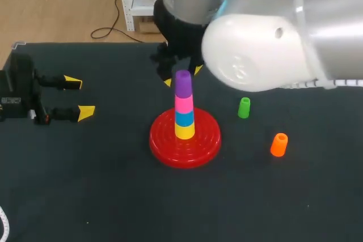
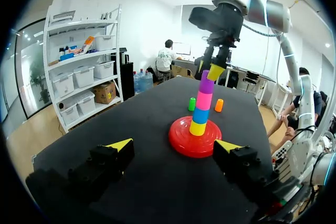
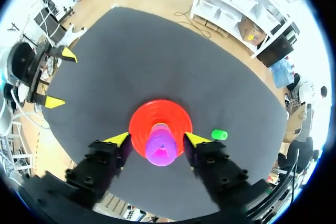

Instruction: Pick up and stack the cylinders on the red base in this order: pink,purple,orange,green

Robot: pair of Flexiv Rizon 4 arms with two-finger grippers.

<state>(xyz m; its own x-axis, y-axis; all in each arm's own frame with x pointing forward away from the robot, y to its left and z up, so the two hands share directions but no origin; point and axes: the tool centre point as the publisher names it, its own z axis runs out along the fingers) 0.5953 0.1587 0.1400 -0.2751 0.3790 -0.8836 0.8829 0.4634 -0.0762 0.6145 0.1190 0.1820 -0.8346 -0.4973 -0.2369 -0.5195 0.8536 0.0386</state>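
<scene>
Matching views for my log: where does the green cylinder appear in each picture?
Head view: green cylinder right of the red base, on the table.
Left wrist view: cylinder beyond the base, beside the orange cylinder.
Right wrist view: cylinder beside the base.
Shared landmark: red base.

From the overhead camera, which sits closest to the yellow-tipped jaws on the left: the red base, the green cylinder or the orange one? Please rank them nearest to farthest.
1. Red base: mid-table, nearest to those jaws.
2. Green cylinder: past the base, on its right.
3. Orange cylinder: farthest to the right, beyond the green one.
</scene>
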